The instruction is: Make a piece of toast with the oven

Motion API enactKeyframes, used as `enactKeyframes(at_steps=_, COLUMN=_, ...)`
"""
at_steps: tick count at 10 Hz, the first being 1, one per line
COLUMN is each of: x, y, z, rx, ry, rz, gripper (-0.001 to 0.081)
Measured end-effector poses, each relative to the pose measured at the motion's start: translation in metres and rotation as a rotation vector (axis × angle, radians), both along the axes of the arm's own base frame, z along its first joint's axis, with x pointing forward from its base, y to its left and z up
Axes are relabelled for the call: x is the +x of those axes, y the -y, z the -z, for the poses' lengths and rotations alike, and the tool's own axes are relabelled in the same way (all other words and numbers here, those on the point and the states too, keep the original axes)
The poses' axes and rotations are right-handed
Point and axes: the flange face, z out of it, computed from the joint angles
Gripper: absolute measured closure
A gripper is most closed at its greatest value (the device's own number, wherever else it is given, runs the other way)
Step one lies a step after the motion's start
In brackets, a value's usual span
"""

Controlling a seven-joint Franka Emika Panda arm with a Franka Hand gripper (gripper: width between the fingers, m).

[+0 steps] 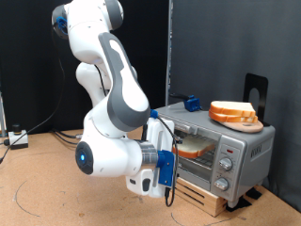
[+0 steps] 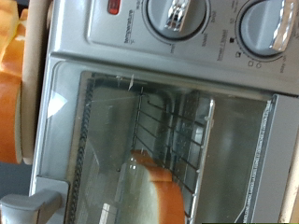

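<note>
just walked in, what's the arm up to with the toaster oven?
The Franka arm has its gripper at the front of the oven, which sits on a wooden crate. A piece of toast lies inside on the wire rack, seen through the glass door in the wrist view. A stack of bread slices rests on top of the oven. The gripper is open and is not holding anything.
</note>
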Motion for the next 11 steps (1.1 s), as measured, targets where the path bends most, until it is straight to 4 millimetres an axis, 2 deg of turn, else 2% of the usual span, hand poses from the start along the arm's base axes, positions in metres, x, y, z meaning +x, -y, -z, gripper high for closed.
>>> enactKeyframes(at_steps=2, x=0.010, y=-0.001, z=-0.003, rx=0.026, ry=0.037, rz=0.005, gripper=-0.0001)
enactKeyframes(at_steps=4, x=0.030, y=-0.002, z=0.005, rx=0.042, ry=0.054, rz=0.003, gripper=-0.0001)
enactKeyframes(at_steps=8, x=0.054, y=-0.015, z=0.042, rx=0.065, ry=-0.122, rz=-0.076, gripper=-0.0001)
enactKeyframes(at_steps=11, x=0.058, y=-0.024, z=0.064, rx=0.084, ry=-0.156, rz=-0.108, gripper=-0.0001)
